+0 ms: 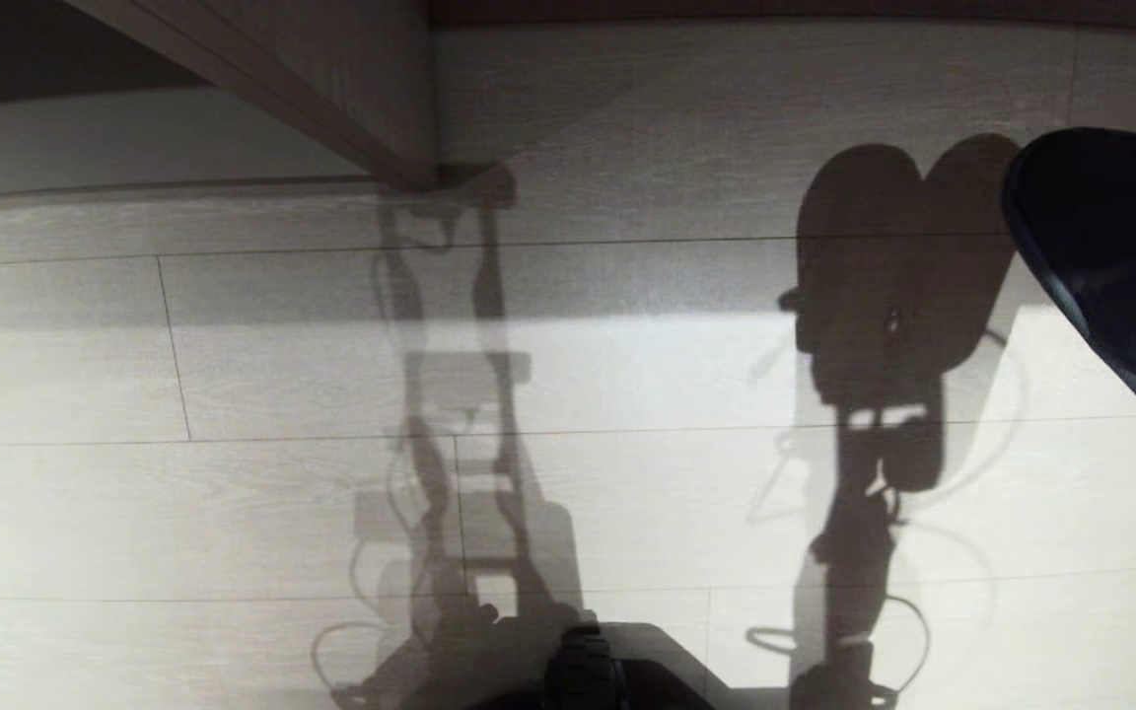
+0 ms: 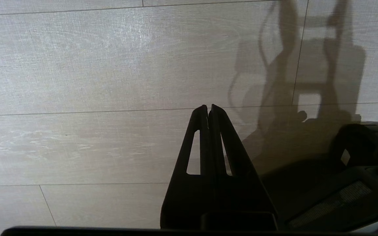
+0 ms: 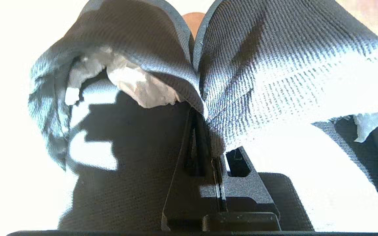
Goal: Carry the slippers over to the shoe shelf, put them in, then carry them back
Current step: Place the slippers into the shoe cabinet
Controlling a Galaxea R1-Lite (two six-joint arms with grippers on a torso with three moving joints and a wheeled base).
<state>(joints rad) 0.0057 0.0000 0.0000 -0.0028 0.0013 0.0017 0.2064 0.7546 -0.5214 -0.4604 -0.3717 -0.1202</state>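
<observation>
The right gripper (image 3: 205, 114) is closed on the slippers (image 3: 189, 65), pinching the adjoining inner edges of the pair between its fingers. In the right wrist view both slippers hang side by side from the fingertips, with their ribbed fabric uppers spreading outward to either side. Pale crumpled paper (image 3: 136, 82) shows inside the opening of one slipper.

In the head view one dark slipper (image 1: 1120, 266) enters at the right edge, raised above the floor (image 1: 233, 493). Its shadow, together with that of the arm, falls on the pale planks beside it.

The shelf (image 1: 331, 89) shows at the upper left of the head view as a slanted wood panel over a pale base board. The slippers are well apart from it.

The left gripper (image 2: 208, 107) is closed and empty, fingertips touching, above the bare floor.
</observation>
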